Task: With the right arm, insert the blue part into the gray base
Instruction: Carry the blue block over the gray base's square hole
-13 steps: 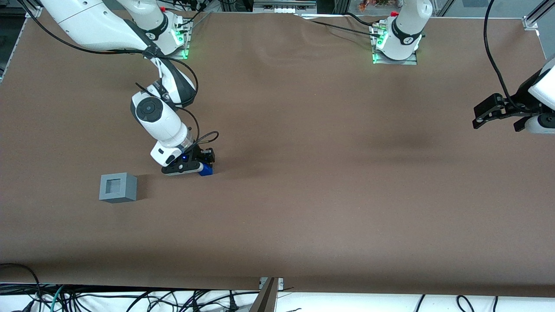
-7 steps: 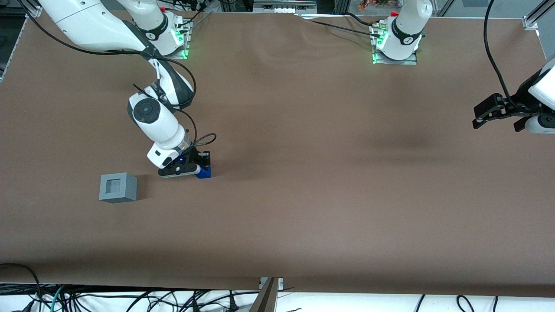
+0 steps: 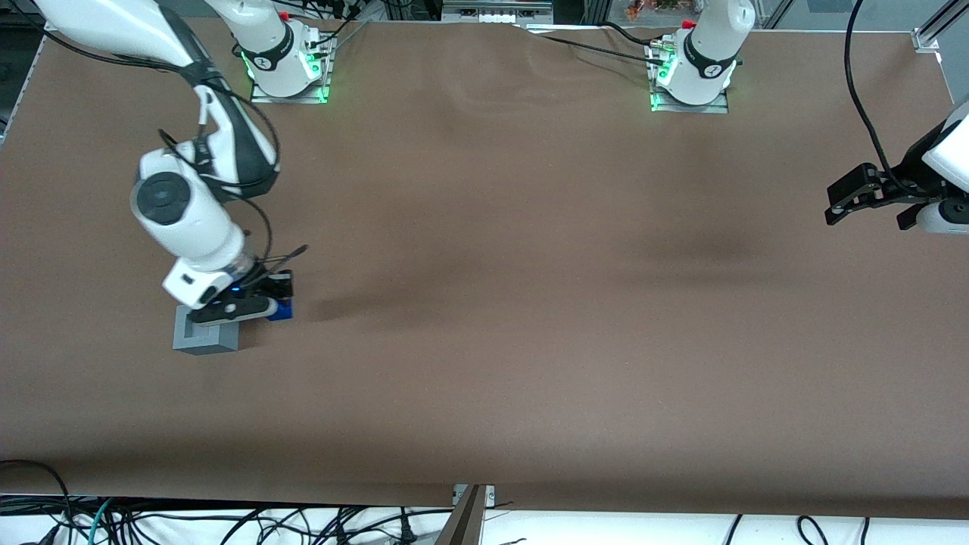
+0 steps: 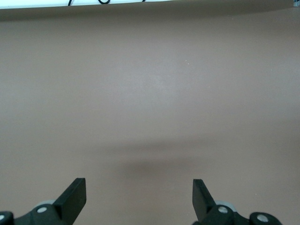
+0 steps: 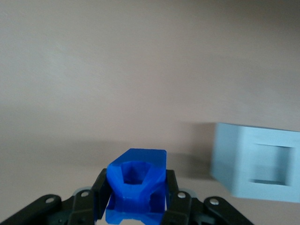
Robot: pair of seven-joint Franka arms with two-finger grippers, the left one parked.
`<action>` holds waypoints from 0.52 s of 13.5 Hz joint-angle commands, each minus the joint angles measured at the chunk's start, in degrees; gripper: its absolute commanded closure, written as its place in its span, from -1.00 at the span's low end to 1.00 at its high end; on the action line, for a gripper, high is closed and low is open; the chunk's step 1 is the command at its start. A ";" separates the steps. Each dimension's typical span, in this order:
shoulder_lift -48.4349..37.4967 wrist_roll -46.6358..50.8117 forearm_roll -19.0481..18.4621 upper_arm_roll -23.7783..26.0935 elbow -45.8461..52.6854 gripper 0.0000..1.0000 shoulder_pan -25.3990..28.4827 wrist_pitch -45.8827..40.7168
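Observation:
My right gripper is shut on the blue part, holding it well above the brown table, close beside the gray base. In the right wrist view the blue part sits clamped between the two black fingers, its hollow end facing outward. The gray base stands on the table with its square recess facing up, apart from the blue part. The arm's wrist and camera block overlap the base's upper edge in the front view.
The brown table cover stretches wide toward the parked arm's end. Two arm mounts with green lights stand at the table's back edge. Cables lie below the front edge.
The right arm has carried the blue part sideways toward the gray base, from well apart to right beside it. The gripper has closed on the part.

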 commanded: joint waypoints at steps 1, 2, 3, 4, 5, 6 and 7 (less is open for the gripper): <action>-0.38 -13.88 8.17 -4.41 6.15 0.40 -0.27 -7.84; -0.38 -16.19 8.45 -6.08 7.30 0.41 -0.27 -9.08; -0.38 -16.99 8.45 -7.49 8.35 0.40 -0.36 -10.14; -0.21 -17.09 8.54 -8.29 9.06 0.41 -0.45 -10.76; 0.05 -17.09 8.37 -9.17 9.24 0.40 -0.80 -10.76; 0.40 -17.18 8.37 -10.22 9.77 0.40 -0.80 -9.98; 1.37 -17.09 8.45 -10.84 10.90 0.40 -0.89 -9.97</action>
